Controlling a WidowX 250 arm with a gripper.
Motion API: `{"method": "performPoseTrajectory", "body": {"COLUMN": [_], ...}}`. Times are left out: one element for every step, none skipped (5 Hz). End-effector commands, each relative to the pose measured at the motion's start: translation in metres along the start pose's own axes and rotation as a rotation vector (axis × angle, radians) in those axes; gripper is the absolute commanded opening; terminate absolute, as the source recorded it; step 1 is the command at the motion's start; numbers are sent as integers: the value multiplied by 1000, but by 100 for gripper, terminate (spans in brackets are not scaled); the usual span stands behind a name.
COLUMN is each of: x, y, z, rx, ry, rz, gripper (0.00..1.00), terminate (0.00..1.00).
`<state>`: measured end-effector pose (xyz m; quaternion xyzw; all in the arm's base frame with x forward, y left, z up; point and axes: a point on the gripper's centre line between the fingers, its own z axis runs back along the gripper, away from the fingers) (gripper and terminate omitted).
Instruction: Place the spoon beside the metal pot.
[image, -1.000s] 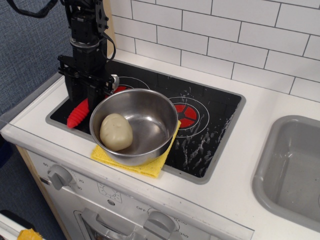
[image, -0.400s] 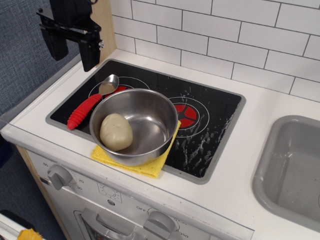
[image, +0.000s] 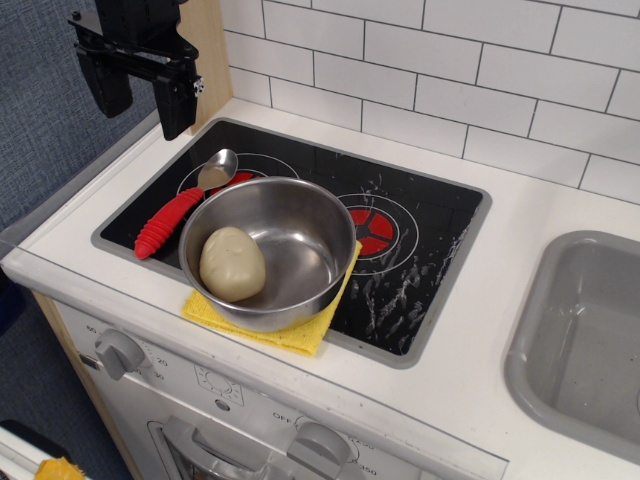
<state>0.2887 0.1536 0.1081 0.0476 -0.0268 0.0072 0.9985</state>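
I've lifted the gripper (image: 142, 95) clear, jaws spread and empty; the spoon (image: 178, 207) lies touching the pot (image: 270, 250).

The white worktop (image: 480, 300) carries a black hob (image: 420, 240); on it lie the spoon (image: 180, 205), left, and a yellow cloth (image: 300, 335) under the metal pot (image: 300, 230).

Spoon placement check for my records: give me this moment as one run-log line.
spoon: on stovetop, left of metal pot | gripper: open, empty, raised above back-left | pot: holds pale lump, on yellow cloth | phase: released
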Motion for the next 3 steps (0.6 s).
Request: {"method": "performPoseTrajectory", "body": {"x": [-3,-3,-3], "y": [9,9,9], "z": [26,26,26], "rx": [33,33,33], "ry": [-65,-65,-65], "rz": [19,19,19], "gripper": [100,100,100], "terminate": [0,0,100]}}
